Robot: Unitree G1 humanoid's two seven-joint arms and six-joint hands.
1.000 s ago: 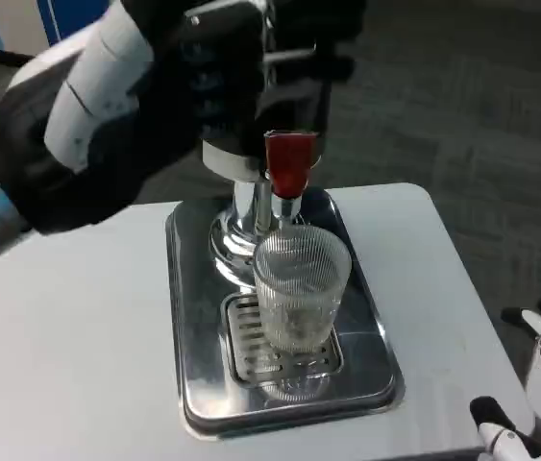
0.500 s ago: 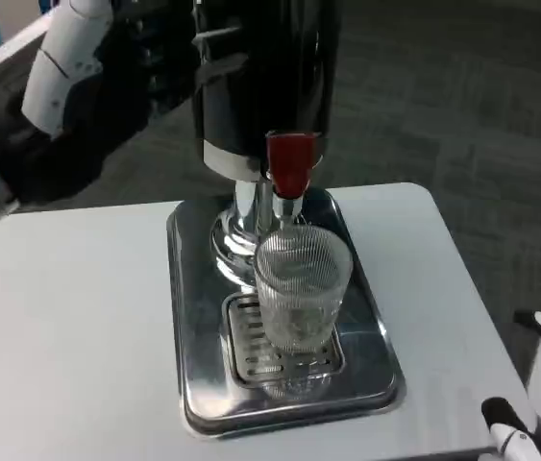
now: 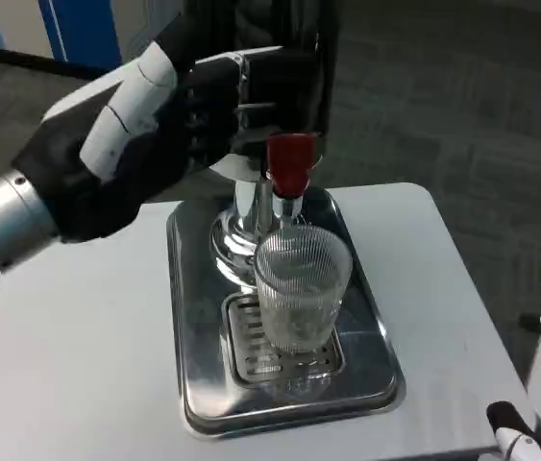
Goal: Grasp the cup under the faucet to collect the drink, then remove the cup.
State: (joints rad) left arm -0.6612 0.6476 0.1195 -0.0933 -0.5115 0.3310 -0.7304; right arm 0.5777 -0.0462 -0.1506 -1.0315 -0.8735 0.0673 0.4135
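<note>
White table (image 3: 68, 355) w/ rounded corners, grey carpet floor (image 3: 443, 106) beyond its far and right edges. Sitting directly on it, approx. centre: a shiny metal drip tray (image 3: 193, 384), rectangular w/ rounded corners, long side running front to back. Tray's front edge sits near the table's front edge, its back end near the far edge.

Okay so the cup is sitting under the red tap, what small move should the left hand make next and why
Probably ease the left hand down, onto the red tap handle, to start the pour. The ribbed cup already stands on the drip tray right below the spout and looks empty, while the hand is beside the dispenser.
</note>
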